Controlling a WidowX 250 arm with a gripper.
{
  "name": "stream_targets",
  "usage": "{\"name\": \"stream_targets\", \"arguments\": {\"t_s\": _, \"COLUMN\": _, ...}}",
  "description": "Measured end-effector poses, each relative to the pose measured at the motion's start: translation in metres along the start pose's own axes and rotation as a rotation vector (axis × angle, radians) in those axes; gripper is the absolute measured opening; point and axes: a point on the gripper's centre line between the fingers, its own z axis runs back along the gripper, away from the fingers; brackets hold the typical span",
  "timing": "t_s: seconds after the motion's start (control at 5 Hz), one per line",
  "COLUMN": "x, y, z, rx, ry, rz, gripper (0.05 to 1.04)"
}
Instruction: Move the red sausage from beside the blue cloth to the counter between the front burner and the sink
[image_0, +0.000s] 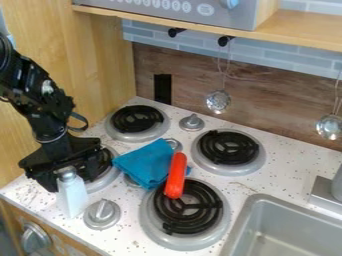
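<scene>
White bottle (73, 197) stands lower left, its top at my gripper (70, 182); whether that is open or closed, I cannot tell. Mid-frame, a red cylinder (176, 176) overlaps a coil burner (190, 229), beside a crumpled blue cloth (145, 162).

Pale blue tiles (280, 57) top a brown wood-grain backsplash (267, 100).

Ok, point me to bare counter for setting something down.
The widest bare patch lies between the wall, the sink and the rightmost burner. It's crowded where pincer, white bottle and stovetop knob bunch up, and mid-stove, around the blue cloth and red object.
</scene>
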Motion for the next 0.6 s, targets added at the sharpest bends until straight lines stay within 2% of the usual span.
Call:
{"name": "stream_targets", "arguments": {"t_s": 0.2, "x": -0.004, "y": 0.001, "z": -0.003, "rx": 0.011, "ry": 0.024, "rz": -0.002, "gripper": 1.006}}
{"name": "stream_targets", "arguments": {"t_s": 0.4, "x": -0.013, "y": -0.005, "z": 0.016, "rx": 0.021, "ry": 0.104, "rz": 0.026, "gripper": 1.006}}
{"name": "stream_targets", "arguments": {"t_s": 0.6, "x": -0.007, "y": -0.026, "z": 0.046, "rx": 0.000, "ry": 0.108, "rz": 0.029, "gripper": 1.006}}
